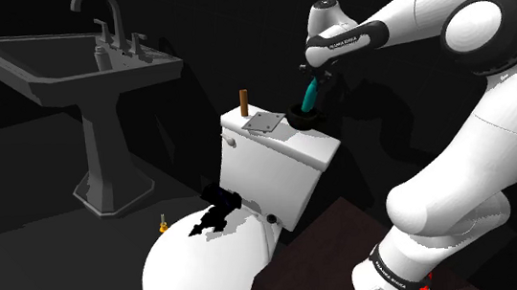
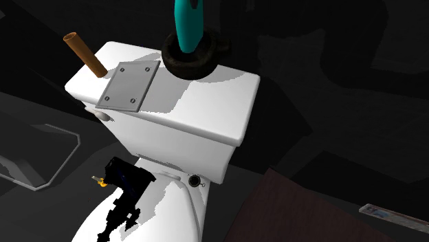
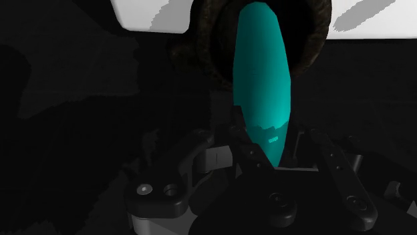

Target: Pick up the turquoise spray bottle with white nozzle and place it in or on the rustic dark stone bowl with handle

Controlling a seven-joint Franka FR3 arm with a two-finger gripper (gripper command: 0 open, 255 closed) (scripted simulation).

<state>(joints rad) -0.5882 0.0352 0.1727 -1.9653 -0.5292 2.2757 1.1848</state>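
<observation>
A turquoise spray bottle (image 1: 311, 94) hangs tilted from my gripper (image 1: 318, 78), its lower end inside the dark stone bowl (image 1: 304, 120). The bowl stands on the white toilet tank lid (image 1: 280, 139), near its back edge. In the second exterior view the bottle (image 2: 187, 24) dips into the bowl (image 2: 177, 63); whether it touches the bottom is hidden. In the wrist view my gripper (image 3: 277, 150) is shut on the bottle (image 3: 262, 73), which points into the bowl (image 3: 207, 40). The white nozzle is hidden between my fingers.
A brown cylinder (image 2: 84, 53) and a grey square plate (image 2: 130, 85) also sit on the tank lid (image 2: 206, 103). A dark pedestal sink (image 1: 67, 60) stands at the shoulder view's left. A black object (image 2: 124, 180) lies on the toilet seat.
</observation>
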